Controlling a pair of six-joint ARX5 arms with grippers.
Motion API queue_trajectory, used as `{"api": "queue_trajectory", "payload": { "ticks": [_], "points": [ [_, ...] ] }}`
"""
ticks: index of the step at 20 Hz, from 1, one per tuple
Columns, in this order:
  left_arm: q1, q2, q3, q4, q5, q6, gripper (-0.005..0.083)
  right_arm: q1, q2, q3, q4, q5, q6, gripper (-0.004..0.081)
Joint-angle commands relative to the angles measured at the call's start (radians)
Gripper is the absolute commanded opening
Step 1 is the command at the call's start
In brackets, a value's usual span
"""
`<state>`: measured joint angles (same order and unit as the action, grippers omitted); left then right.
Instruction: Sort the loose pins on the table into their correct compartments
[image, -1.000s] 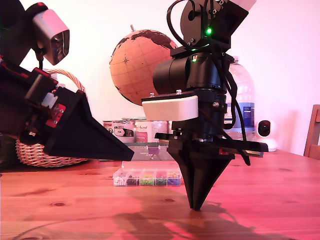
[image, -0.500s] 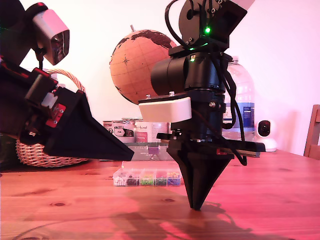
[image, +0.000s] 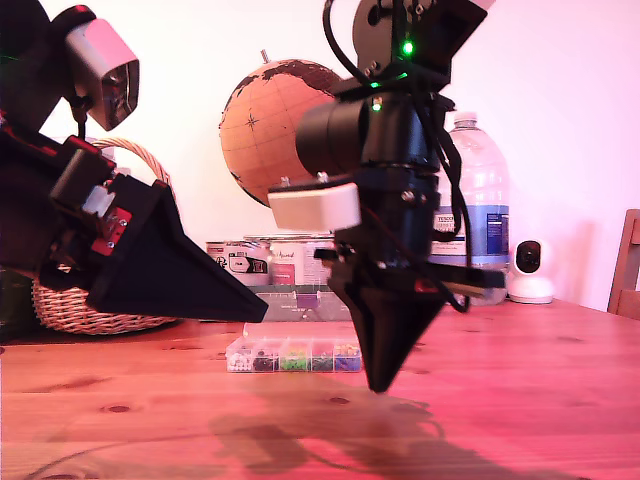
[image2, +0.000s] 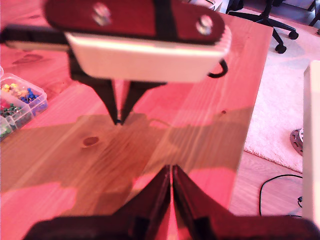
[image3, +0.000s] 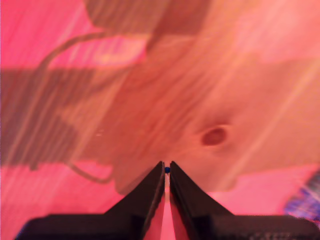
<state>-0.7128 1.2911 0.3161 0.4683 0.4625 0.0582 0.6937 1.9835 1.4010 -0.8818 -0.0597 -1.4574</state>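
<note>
Blue pin (image3: 166, 170) sits pinched at the tips of our second gripper (image: 380, 385), jaws clenched on it, just above the desk (image: 520, 400); shaft axis too small to tell. The compartments (image: 293, 355) lie toward the exterior view's left of that gripper, near, holding white, black, green, yellow and purple pins. Our first gripper (image: 255, 312) hovers above the box, jaws together, apparently empty.

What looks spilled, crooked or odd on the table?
Nothing looks spilled or damaged. The pin box sits flat on the table. The only oddity is a tiny blue speck, likely a pin head, pinched at my second gripper.
</note>
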Motion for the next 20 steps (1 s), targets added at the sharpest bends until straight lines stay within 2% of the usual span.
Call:
{"api": "queue_trajectory", "payload": {
  "ticks": [1,3,8,15,20],
  "points": [
    [-0.001,0.004,-0.002,0.003,0.001,-0.002,-0.0021,0.006,-0.001,0.026,0.005,0.001,0.023,-0.0013],
    [-0.001,0.004,-0.002,0.003,0.001,-0.002,-0.0021,0.005,-0.001,0.042,0.022,0.019,0.031,-0.0013],
    [-0.001,0.004,-0.002,0.003,0.001,-0.002,-0.0021,-0.004,-0.001,0.06,0.142,0.042,0.126,-0.0013],
    [-0.001,0.004,-0.002,0.003,0.001,-0.002,-0.0021,-0.047,0.0,0.06,0.235,0.115,0.176,-0.0013],
    [-0.001,0.004,-0.002,0.003,0.001,-0.002,-0.0021,-0.062,0.002,0.06,0.269,0.115,0.176,-0.0013]
  ]
}}
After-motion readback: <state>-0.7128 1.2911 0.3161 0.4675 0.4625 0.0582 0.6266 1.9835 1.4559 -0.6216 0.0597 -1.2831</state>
